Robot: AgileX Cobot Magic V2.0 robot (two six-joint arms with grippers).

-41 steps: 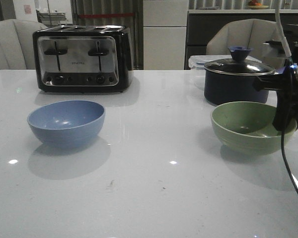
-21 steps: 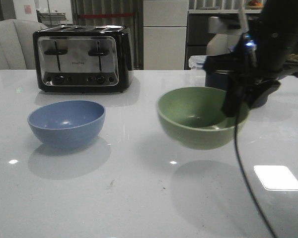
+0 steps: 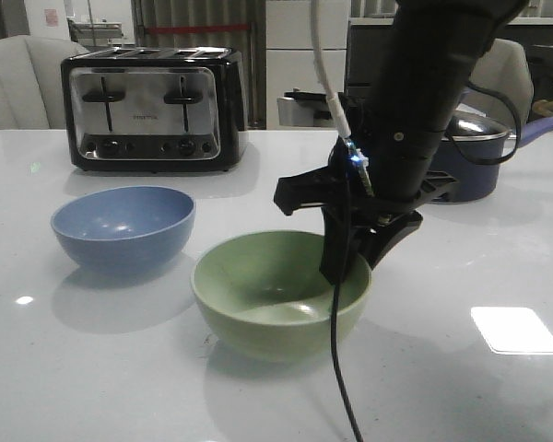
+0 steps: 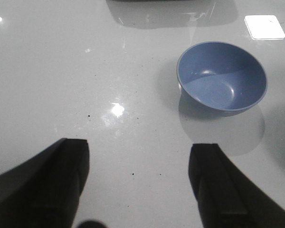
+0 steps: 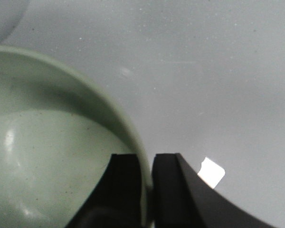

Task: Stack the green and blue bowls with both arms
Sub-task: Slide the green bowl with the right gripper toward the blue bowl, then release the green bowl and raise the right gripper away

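The pale green bowl (image 3: 276,295) is at the table's middle front, low over or on the surface; I cannot tell which. My right gripper (image 3: 344,262) is opening at its right rim, one finger inside and one outside. The right wrist view shows the rim between the fingers (image 5: 146,187), with the green bowl (image 5: 47,156) beside them. The dusty blue bowl (image 3: 123,226) stands upright and empty to the left, apart from the green one. My left gripper (image 4: 140,183) is open and empty above bare table, with the blue bowl (image 4: 222,76) ahead of it. The left arm is out of the front view.
A black and silver toaster (image 3: 152,109) stands at the back left. A dark lidded pot (image 3: 475,161) sits at the back right, partly behind my right arm. A thin black cable (image 3: 339,368) hangs from the right arm across the green bowl's front.
My right arm has carried the green bowl from the right side leftward and down toward the front middle, near the blue bowl. The blue bowl has not moved.
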